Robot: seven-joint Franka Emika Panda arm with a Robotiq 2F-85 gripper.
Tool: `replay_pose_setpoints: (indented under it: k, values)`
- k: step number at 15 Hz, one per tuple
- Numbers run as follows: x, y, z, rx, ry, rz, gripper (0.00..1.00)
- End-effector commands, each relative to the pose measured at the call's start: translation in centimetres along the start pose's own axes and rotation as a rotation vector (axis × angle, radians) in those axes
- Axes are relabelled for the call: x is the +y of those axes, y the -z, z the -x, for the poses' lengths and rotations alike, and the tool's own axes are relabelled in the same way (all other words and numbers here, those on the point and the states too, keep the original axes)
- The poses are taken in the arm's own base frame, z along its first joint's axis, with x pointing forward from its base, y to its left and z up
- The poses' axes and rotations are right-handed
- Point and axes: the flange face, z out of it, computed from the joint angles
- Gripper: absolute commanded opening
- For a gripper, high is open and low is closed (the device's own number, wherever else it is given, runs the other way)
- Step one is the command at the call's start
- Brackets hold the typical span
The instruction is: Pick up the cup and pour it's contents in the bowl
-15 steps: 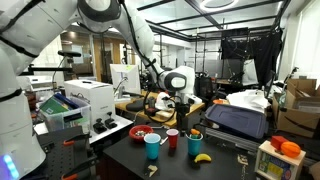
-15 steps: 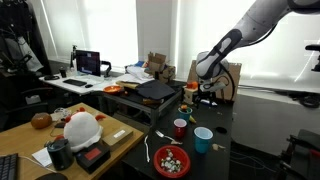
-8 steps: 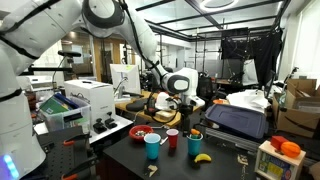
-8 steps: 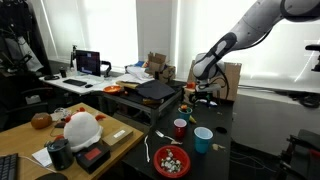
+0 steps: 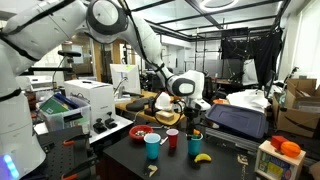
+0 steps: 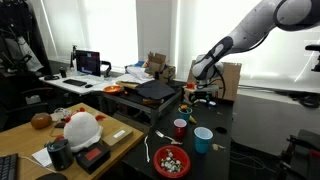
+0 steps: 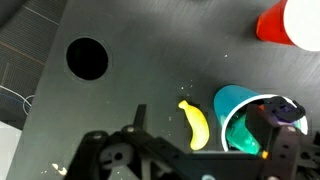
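The blue cup [image 5: 195, 143] stands upright on the dark table [image 5: 225, 160], to the right of the small red cup [image 5: 172, 139] and the teal cup [image 5: 152, 147]. In the wrist view the blue cup [image 7: 232, 112] shows from above with greenish contents inside. My gripper [image 5: 190, 118] hangs just above it, open and empty. In the wrist view one finger of the gripper [image 7: 205, 125] lies over the cup's rim, and the other is left of the banana. The red bowl [image 5: 143, 132] with small bits sits left of the cups; it also shows in an exterior view [image 6: 171, 160].
A yellow banana [image 7: 195, 124] lies beside the blue cup, also seen in an exterior view [image 5: 203, 157]. The table has a round hole [image 7: 87, 58]. The red cup [image 6: 180, 128] and teal cup [image 6: 203, 140] stand near the bowl. A printer [image 5: 85, 100] and a dark case [image 5: 238, 120] flank the table.
My arm has swung sideways and a little lower, to above the blue cup. The cups, bowl and banana have not moved.
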Motion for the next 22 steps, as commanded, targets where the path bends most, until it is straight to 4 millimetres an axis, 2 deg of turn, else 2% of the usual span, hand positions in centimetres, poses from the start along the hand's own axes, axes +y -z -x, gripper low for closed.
replay_pose_setpoints:
  k: [1,4,11,17,22]
  values:
    - [-0.8,-1.7,-0.2,-0.036,-0.024,0.002,1.00]
    - [-1.2,-2.4,-0.6,-0.025,-0.022,0.000,1.00]
    - [-0.5,-2.7,-2.2,-0.008,-0.063,-0.018,1.00]
    - [-1.5,-4.8,-1.5,-0.014,-0.075,-0.009,1.00]
    - [-2.3,-4.1,-1.7,0.002,-0.063,-0.026,1.00]
